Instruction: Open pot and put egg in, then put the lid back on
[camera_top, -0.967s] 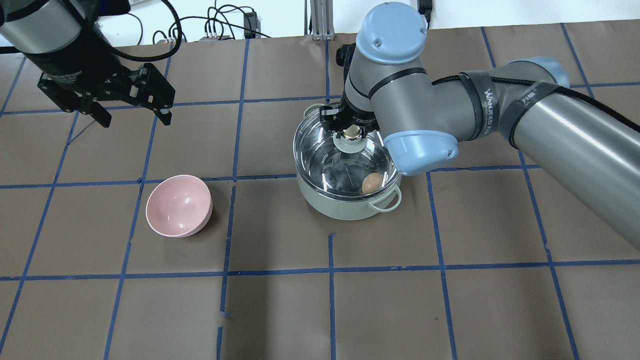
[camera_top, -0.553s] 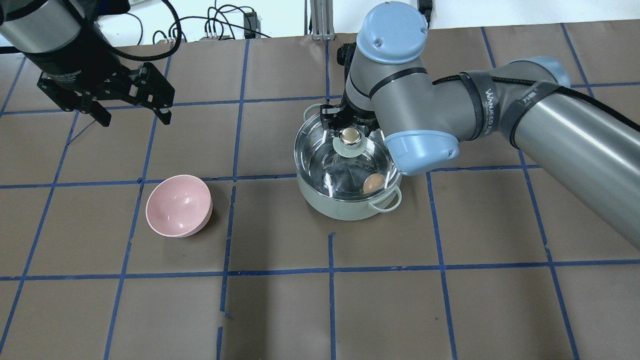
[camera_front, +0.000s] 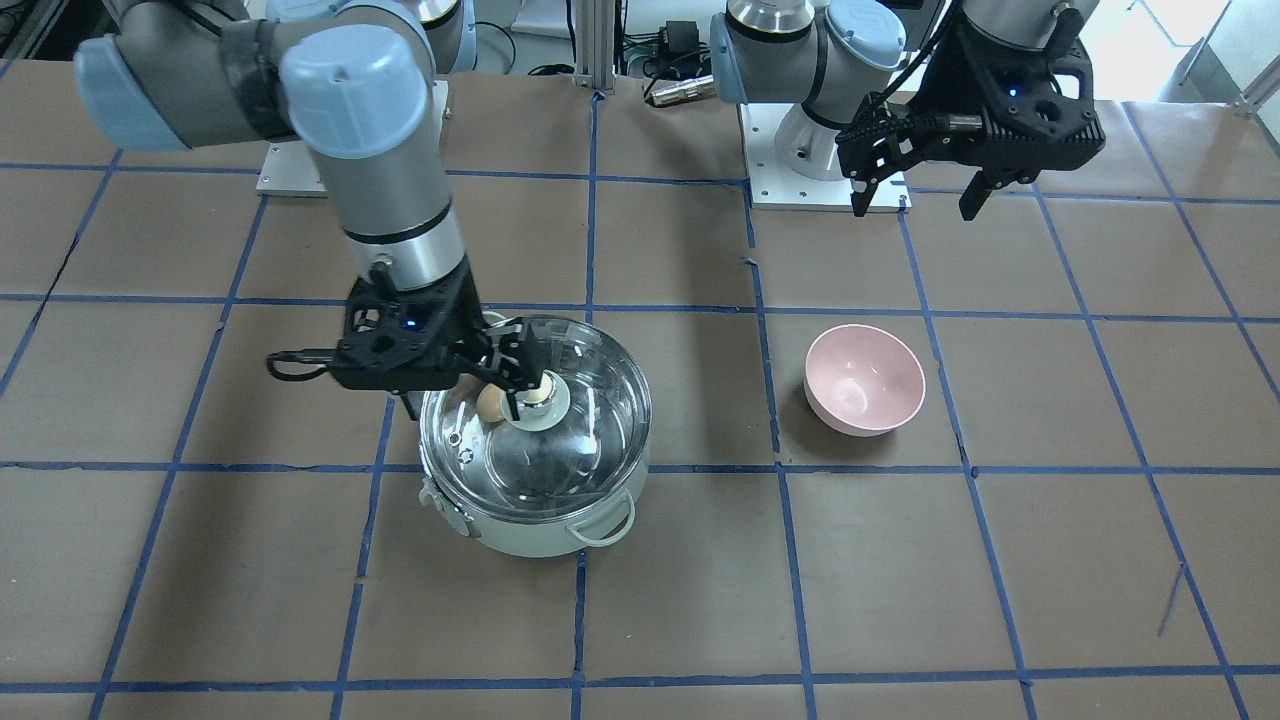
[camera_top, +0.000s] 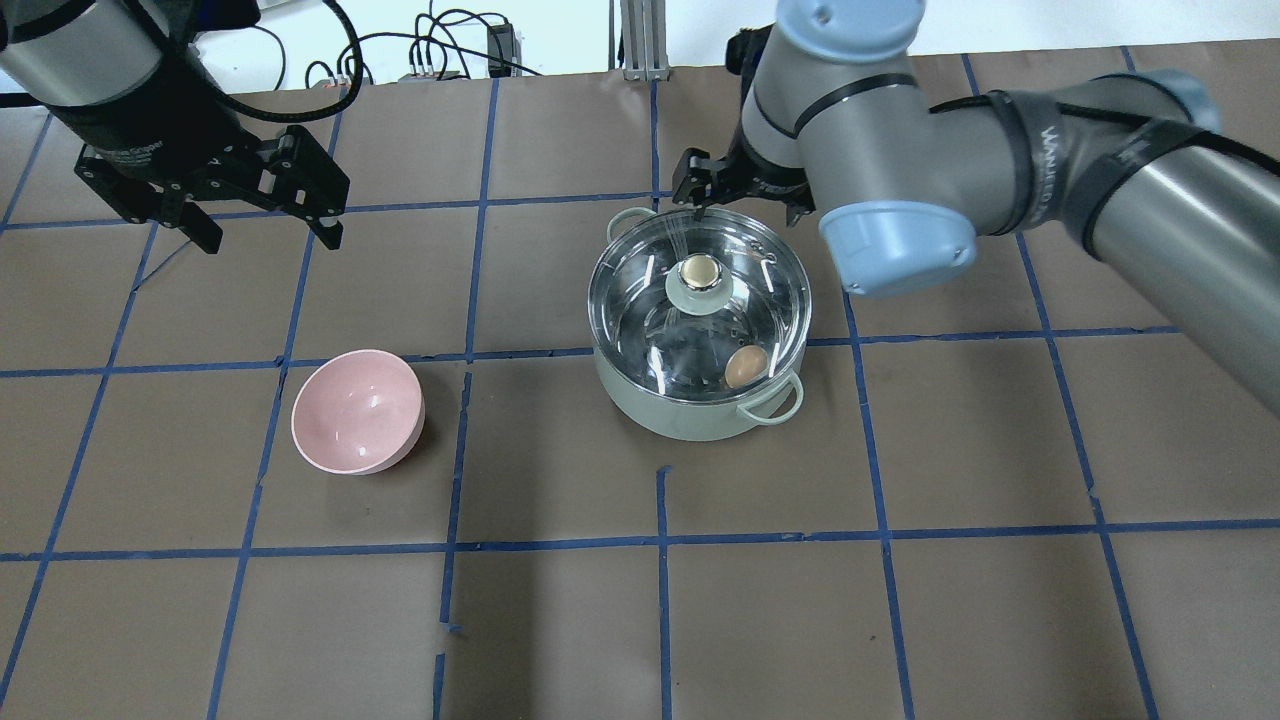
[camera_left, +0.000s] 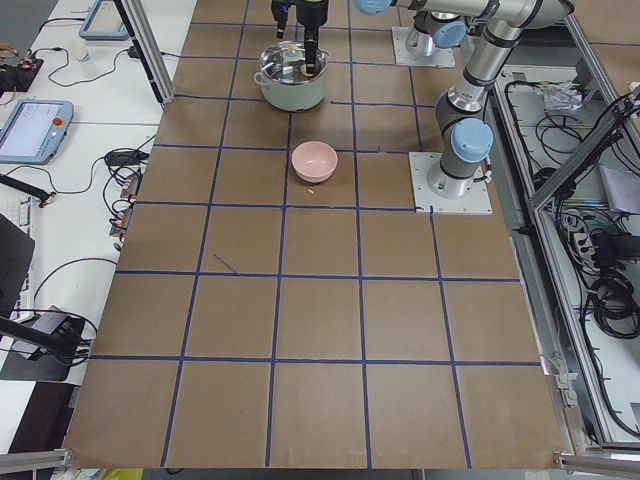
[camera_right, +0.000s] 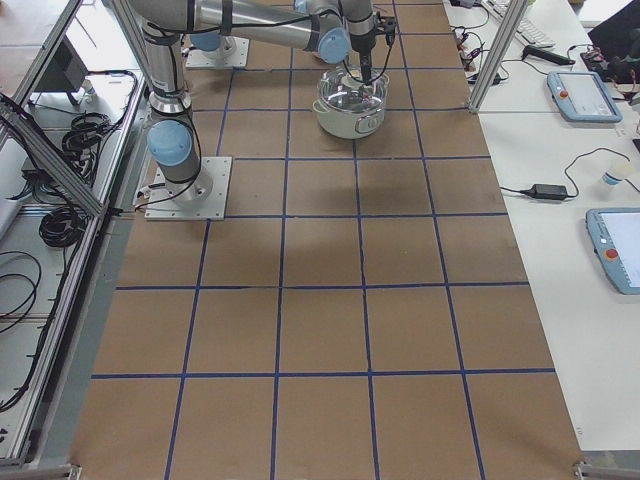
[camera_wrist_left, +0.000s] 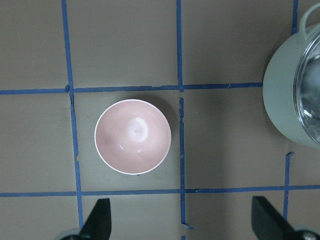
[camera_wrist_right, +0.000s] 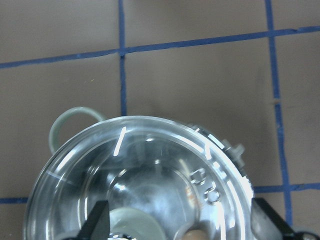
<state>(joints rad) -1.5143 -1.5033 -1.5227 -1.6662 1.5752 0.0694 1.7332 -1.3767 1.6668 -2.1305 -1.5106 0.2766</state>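
The egg (camera_top: 745, 366) lies inside the pot (camera_top: 690, 418), seen through the glass of the lid (camera_top: 645, 300). It sits low against the steel wall, on the side nearest the robot and toward its right, close to one loop handle (camera_top: 772, 399). The lid sits flat on the pot's rim and covers the whole opening. Its golden knob (camera_top: 699, 270) stands upright in the middle and nothing grips it.

The right hand (camera_wrist_right: 182, 221) hangs above the lid just over the knob and a little toward the robot's right. Its fingers are spread wide and hold nothing; the wrist view shows both fingertips far apart, with the lid's glass and vent holes between them.

The pot stands on the brown tabletop (camera_top: 900, 610), over a crossing of the blue tape grid. A pink bowl (camera_top: 357, 411) sits upright and well apart from the pot, on the robot's left.

The left hand (camera_top: 272, 228) hovers high above the tabletop on the far left side, beyond the bowl. It is spread wide and empty, and its wrist camera looks straight down into the bowl.
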